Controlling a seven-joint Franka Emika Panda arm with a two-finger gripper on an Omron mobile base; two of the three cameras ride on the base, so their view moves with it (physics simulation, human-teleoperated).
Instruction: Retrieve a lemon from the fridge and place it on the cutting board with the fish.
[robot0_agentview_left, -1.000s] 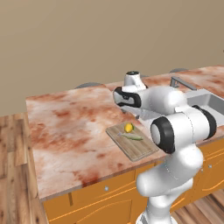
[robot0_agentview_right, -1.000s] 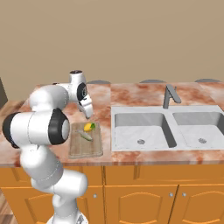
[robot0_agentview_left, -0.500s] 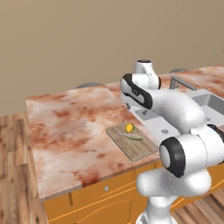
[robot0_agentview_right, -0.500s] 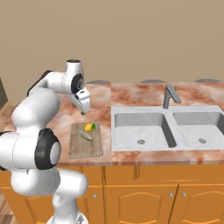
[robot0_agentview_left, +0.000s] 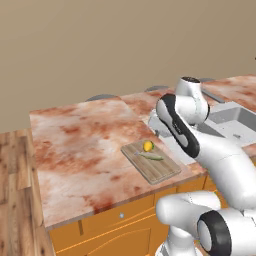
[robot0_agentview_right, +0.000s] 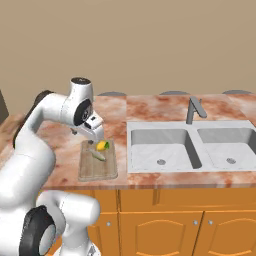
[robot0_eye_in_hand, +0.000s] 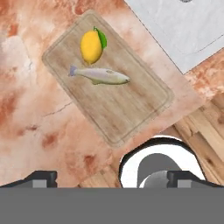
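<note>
Lemon (robot0_eye_in_hand: 91, 45) lies on the cutting board (robot0_eye_in_hand: 131, 109) just beside the fish (robot0_eye_in_hand: 100, 75), near the counter's (robot0_agentview_left: 75, 145) front edge. Our gripper (robot0_eye_in_hand: 112, 178) hangs above, spread and empty; we judge the placing done, so only a clear retreat remains.

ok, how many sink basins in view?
2. Both are set in the counter right of the cutting board: left basin nearest the board, right basin beyond the faucet.

You see the yellow lemon (robot0_eye_in_hand: 91, 45) lying on the light wooden cutting board (robot0_eye_in_hand: 127, 113), just beside the slender greenish-grey fish (robot0_eye_in_hand: 100, 75), which lies flat across the board's grain.
</note>
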